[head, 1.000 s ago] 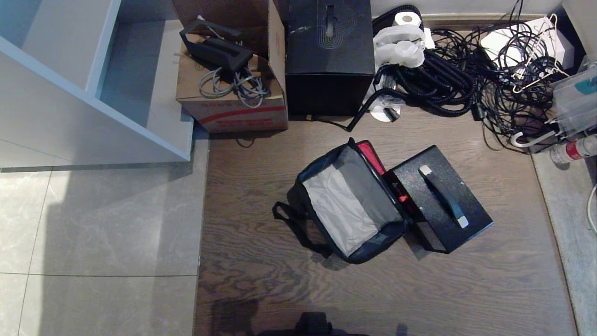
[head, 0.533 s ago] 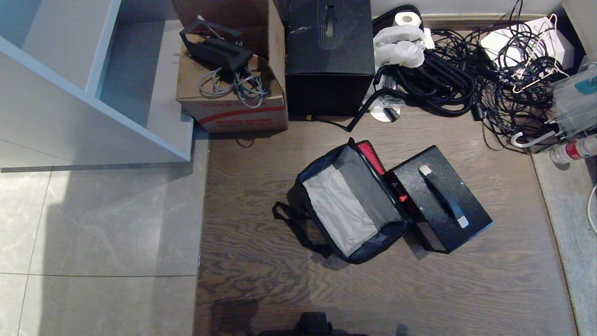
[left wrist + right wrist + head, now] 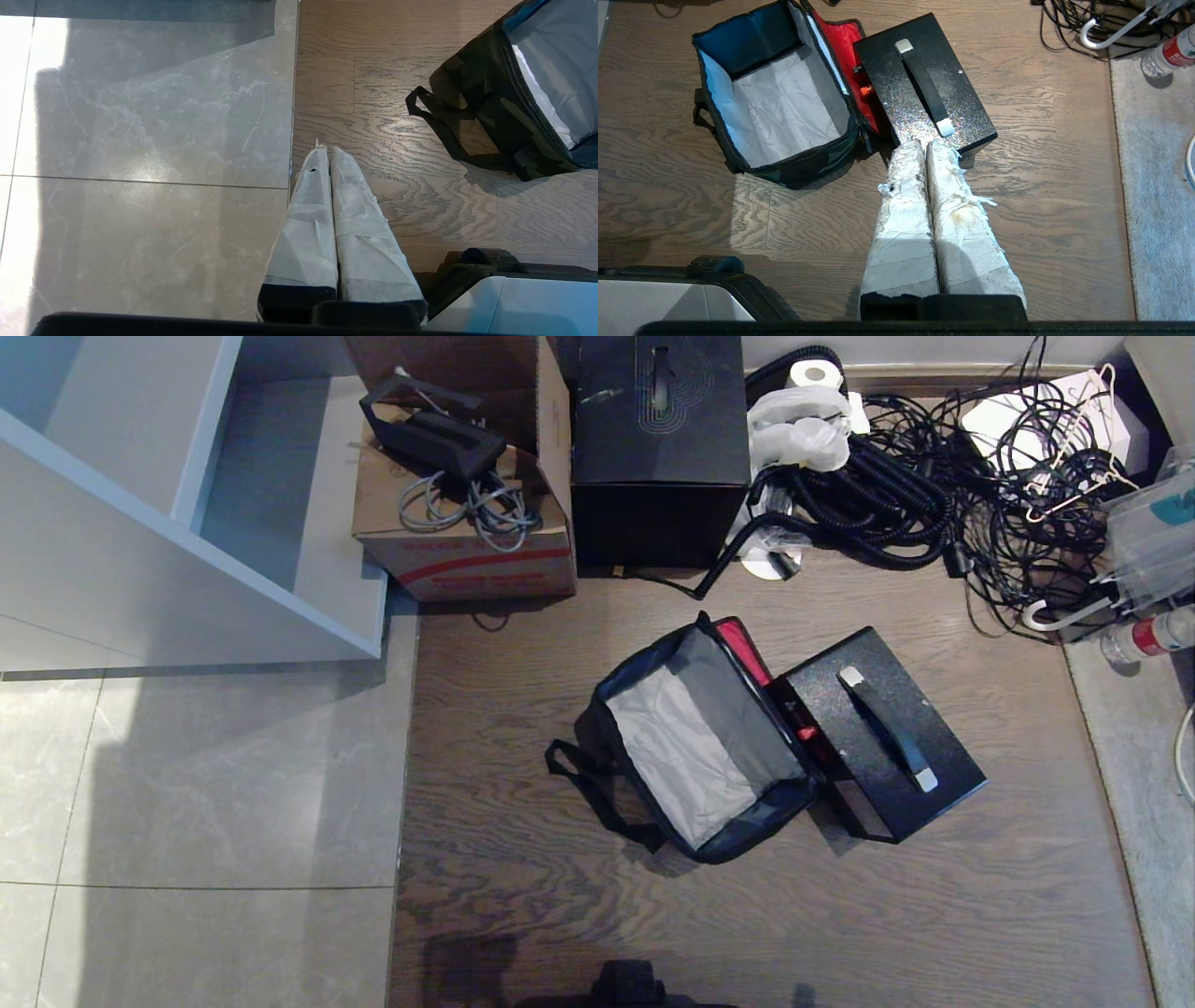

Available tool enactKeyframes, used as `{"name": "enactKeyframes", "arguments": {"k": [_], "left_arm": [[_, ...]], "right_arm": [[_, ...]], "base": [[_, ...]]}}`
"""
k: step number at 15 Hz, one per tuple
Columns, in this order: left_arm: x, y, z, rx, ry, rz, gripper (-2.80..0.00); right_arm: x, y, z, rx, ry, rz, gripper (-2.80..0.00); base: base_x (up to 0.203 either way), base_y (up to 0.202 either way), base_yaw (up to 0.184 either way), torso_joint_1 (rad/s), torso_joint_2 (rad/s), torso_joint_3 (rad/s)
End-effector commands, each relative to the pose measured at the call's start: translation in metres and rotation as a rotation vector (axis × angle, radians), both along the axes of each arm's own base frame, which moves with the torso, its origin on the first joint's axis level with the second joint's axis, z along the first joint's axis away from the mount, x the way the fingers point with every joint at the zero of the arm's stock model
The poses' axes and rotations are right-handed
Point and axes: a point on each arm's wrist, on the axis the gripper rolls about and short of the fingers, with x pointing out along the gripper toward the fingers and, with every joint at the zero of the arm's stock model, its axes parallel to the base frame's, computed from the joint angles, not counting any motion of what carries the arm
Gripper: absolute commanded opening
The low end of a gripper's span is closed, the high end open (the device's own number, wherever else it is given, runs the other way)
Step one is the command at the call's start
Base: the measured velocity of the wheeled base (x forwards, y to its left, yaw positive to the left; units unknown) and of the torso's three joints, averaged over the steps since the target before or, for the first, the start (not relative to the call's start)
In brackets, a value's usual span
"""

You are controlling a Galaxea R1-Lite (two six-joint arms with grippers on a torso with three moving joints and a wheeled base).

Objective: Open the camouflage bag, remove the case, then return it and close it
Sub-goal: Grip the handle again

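The camouflage bag (image 3: 700, 751) stands open on the wood floor, its grey lining showing and nothing inside; its red-lined lid (image 3: 747, 649) hangs back toward the case. The black glittery case (image 3: 878, 737) sits on the floor right beside the bag, strap handle (image 3: 887, 728) up. Neither arm appears in the head view. In the left wrist view my left gripper (image 3: 327, 151) is shut and empty above the floor, well short of the bag (image 3: 495, 107). In the right wrist view my right gripper (image 3: 923, 143) is shut and empty, held high on the near side of the case (image 3: 924, 88) and bag (image 3: 775, 93).
Behind the bag stand a brown cardboard box (image 3: 467, 523) with cables, a larger black box (image 3: 658, 448) and a tangle of black cables and hoses (image 3: 934, 476). A white shelf unit (image 3: 187, 504) is at the left. A plastic bottle (image 3: 1153, 635) lies at the right.
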Motion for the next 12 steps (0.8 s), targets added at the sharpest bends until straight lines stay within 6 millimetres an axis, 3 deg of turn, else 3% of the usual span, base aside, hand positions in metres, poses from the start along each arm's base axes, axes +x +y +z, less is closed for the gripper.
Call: {"name": "enactKeyframes", "arguments": {"k": [1, 12], "left_arm": [[0.0000, 0.0000, 0.0000, 0.000, 0.000, 0.001, -2.80], [0.0000, 0.0000, 0.0000, 0.000, 0.000, 0.001, -2.80]], "right_arm": [[0.0037, 0.0000, -0.0109, -0.001, 0.044, 0.001, -2.80], [0.0037, 0.0000, -0.0109, -0.001, 0.044, 0.001, -2.80]], "base": [[0.000, 0.000, 0.000, 0.000, 0.00, 0.000], [0.000, 0.000, 0.000, 0.000, 0.00, 0.000]]}}
